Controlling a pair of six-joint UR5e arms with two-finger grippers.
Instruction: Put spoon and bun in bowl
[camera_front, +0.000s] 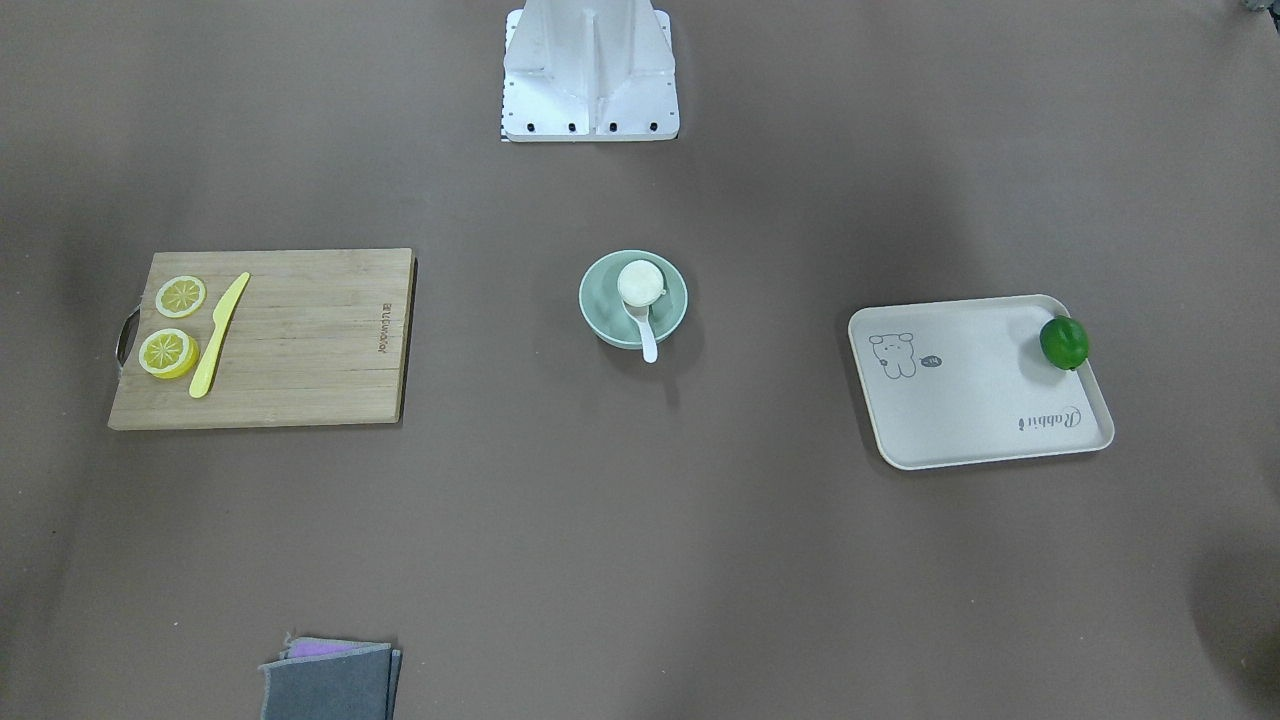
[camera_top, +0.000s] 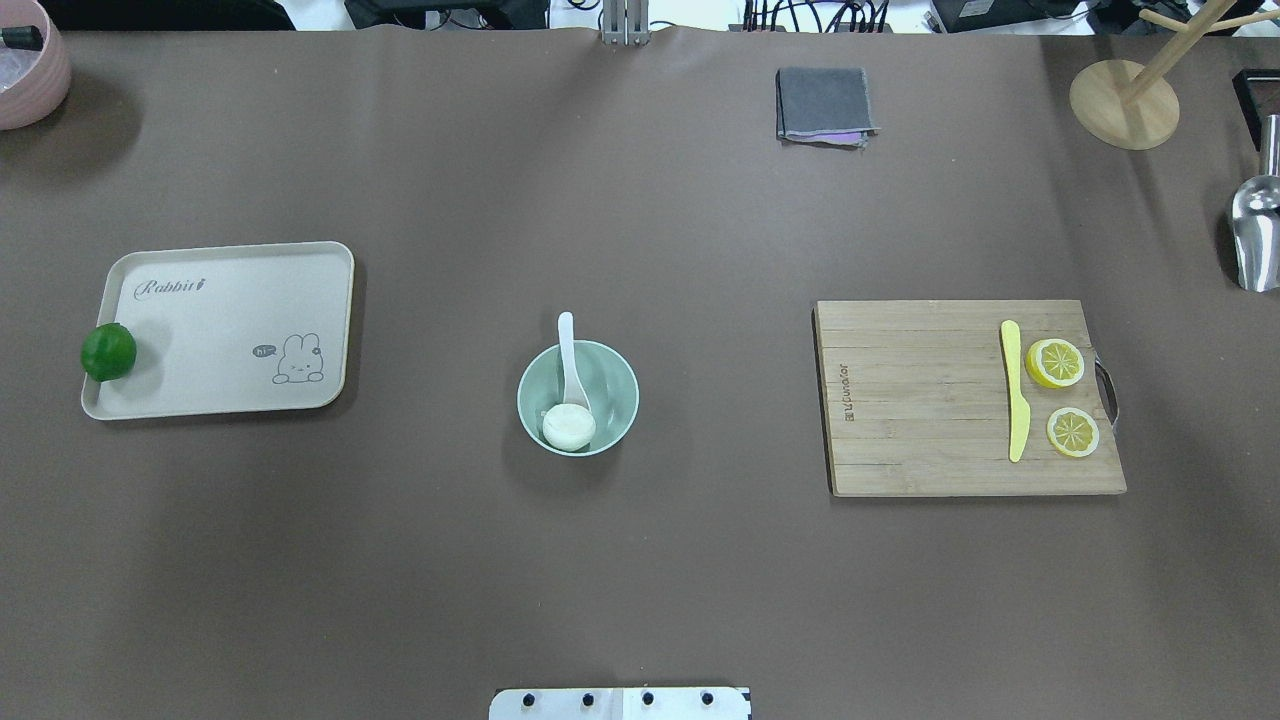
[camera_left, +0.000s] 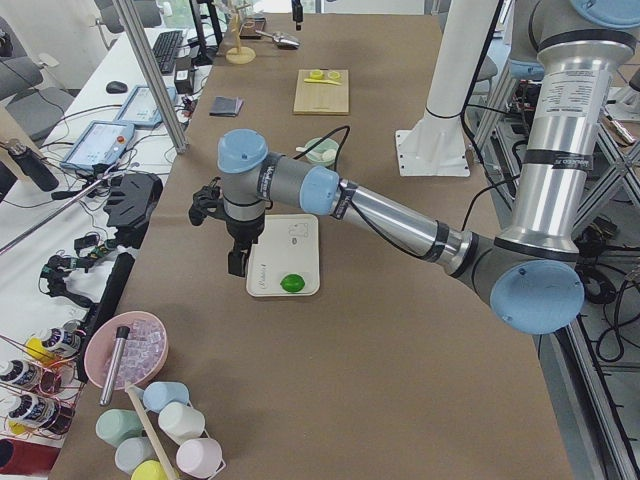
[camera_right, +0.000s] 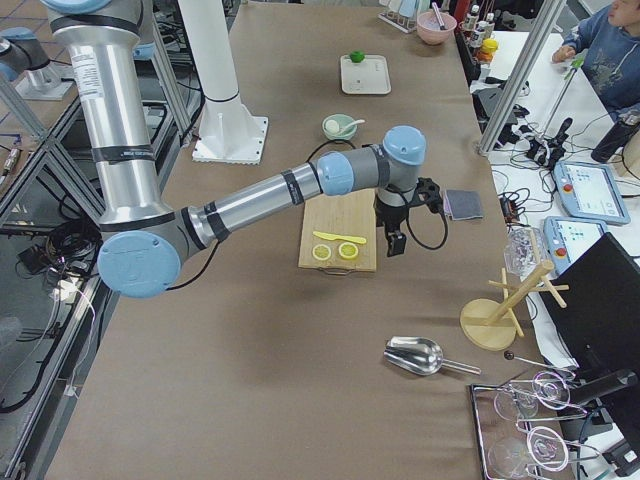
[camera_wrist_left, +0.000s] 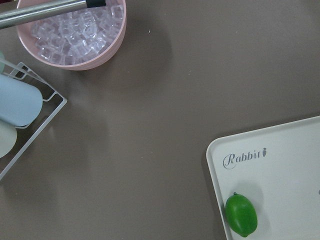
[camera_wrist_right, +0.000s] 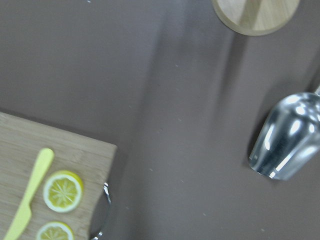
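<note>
The pale mint-green bowl stands at the table's middle, also in the overhead view. The white bun lies inside it, also in the overhead view. The white spoon rests in the bowl beside the bun, its handle over the rim away from the robot, also in the overhead view. My left gripper hangs over the tray's outer edge. My right gripper hangs beside the cutting board. Both are far from the bowl and show only in the side views, so I cannot tell open or shut.
A cream tray with a green lime lies on my left. A wooden cutting board with lemon slices and a yellow knife lies on my right. A folded grey cloth, a metal scoop and a pink ice bowl sit near the edges.
</note>
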